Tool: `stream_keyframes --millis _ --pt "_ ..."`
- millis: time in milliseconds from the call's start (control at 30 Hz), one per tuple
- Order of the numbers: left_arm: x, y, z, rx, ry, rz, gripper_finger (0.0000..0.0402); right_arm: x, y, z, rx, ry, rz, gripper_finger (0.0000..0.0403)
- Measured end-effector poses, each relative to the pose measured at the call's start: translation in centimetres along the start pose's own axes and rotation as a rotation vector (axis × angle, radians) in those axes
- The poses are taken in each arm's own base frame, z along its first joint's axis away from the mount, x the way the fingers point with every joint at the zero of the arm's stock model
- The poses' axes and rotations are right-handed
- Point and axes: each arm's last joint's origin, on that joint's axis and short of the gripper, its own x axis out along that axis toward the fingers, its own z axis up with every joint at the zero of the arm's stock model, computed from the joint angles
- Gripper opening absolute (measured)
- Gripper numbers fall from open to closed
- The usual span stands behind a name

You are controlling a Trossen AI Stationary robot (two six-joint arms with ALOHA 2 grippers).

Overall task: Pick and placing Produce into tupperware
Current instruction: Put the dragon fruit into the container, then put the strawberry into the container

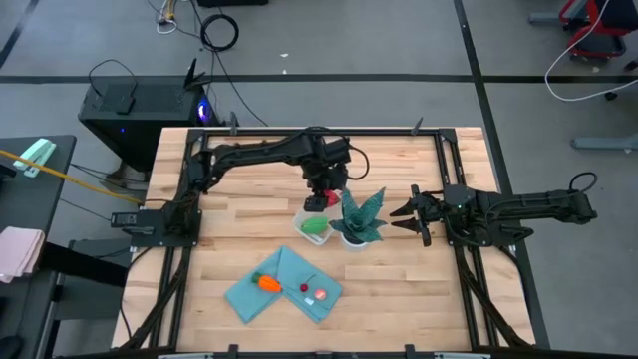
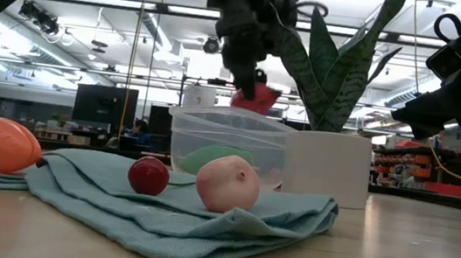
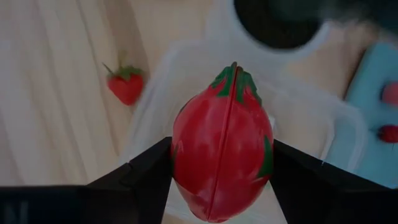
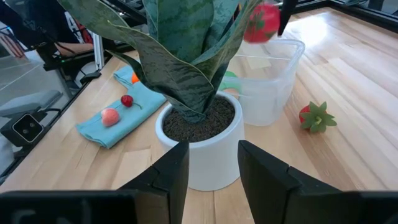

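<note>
The left hand [image 3: 221, 186] grips a red toy fruit [image 3: 221, 162] directly above the clear box [image 2: 229, 142]; the potted plant [image 1: 359, 221] stands just beside it. The right hand [image 1: 407, 216], half open and empty, faces the plant.

A potted plant [image 1: 359, 221] with spiky teal-green leaves is seen in a white pot [image 4: 202, 149] near the middle of the wooden table [image 1: 239, 170]; dark soil is visible inside the pot. A folded teal cloth [image 1: 284, 289] is spread on the near part of the table, to the left of the plant; its edges are rumpled in the low view [image 2: 158, 217]. A black box with a blue light [image 1: 135, 110] is placed on the floor beyond the far left corner of the table; cables [image 1: 219, 30] are coiled on the grey floor behind it. A room with ceiling lights is seen past the table in the low view.
</note>
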Motion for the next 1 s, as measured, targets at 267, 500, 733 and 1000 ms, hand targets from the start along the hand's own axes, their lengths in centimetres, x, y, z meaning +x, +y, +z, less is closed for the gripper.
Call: stream_keyframes --millis 267,500,733,1000 --pt "2.3 0.2 -1.4 -0.007 0.049 -0.022 0.0241 0.0 0.0 0.0 0.0 0.0 0.0 0.0145" --pt "2.9 0.5 -1.5 -0.001 0.024 -0.01 0.0254 0.0 0.0 0.0 0.0 0.0 0.0 0.0145" --pt "2.9 0.6 -1.2 -0.008 -0.002 0.001 0.0256 0.0 0.0 0.0 0.0 0.0 0.0 0.0145" --pt "2.4 0.6 -0.9 0.004 -0.013 0.006 0.0267 0.0 0.0 0.0 0.0 0.0 0.0 0.0145"
